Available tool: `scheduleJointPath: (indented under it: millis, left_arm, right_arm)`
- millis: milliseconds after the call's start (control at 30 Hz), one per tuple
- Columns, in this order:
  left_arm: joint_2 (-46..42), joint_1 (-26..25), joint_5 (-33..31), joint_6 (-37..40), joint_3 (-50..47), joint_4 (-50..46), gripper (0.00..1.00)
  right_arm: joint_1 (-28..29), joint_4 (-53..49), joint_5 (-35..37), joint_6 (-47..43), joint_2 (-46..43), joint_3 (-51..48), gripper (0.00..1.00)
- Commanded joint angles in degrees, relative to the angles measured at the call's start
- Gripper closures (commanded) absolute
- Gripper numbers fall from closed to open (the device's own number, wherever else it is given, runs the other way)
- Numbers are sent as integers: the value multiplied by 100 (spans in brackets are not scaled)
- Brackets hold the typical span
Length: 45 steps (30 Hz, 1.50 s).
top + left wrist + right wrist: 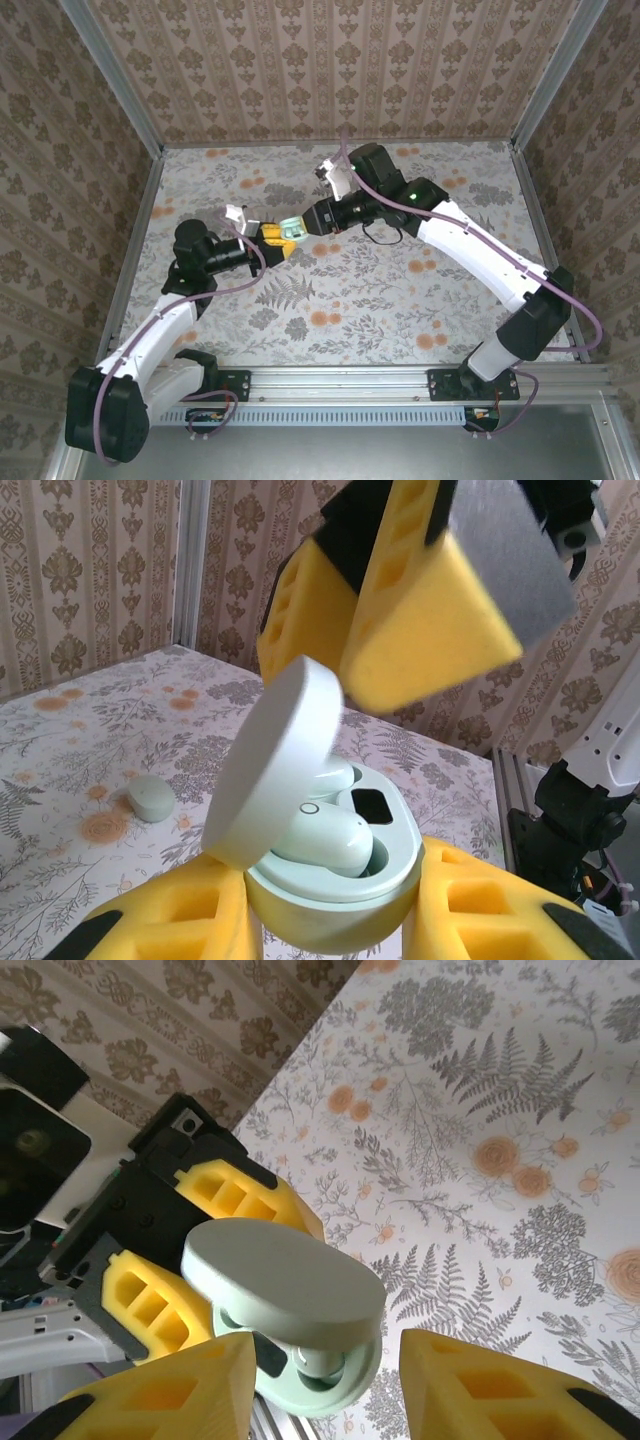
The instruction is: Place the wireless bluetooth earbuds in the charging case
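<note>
Holding the mint-green charging case (290, 229) above the floral table (400, 300), the left gripper (275, 238) has its yellow foam fingers (170, 925) pressed tight against both sides of the case's lower shell. We see the hinged lid (275, 770) standing open and tipped back. In the well nearest the left wrist camera lies one pale earbud (320, 840), beside a small dark window. In the far well sits the second earbud, partly behind the lid.

Just above the case, the right gripper (330, 1380) has its fingers parted with nothing between them, and the lid shows through the gap.

On the table to the left of the case, well apart from it, rests a small mint pebble (150, 798).

We judge the step in hand to be seating the earbuds and clearing the right gripper from the case. To do it well, we would have the left gripper hold the shell level and firm, since any tilt could spill the earbuds. The right gripper should lift straight away from the case, keeping its foam tips off the lid, which a light knock might swing shut. The nearer earbud looks slightly proud of its well, so a gentle downward press before leaving may be wise.
</note>
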Motion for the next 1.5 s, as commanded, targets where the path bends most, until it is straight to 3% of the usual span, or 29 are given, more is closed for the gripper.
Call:
scheduleJointPath:
  millis: [0,400,1100,1467]
  left_arm:
    - [-109,-47,75,1,-34,147,100]
    - [-55,-195,79,113,150,153,100]
    - [263,-478,68,251,412,324,100]
    - [592,-614,-83,23,452,844,100]
  right_arm:
    - [-85,56,166,205,-423,8,58]
    - [-148,397,14,805,-219,-7,52]
    - [-200,527,23,1192,-543,-1075,46]
    - [-244,1730,-498,2421,-910,-2032,41]
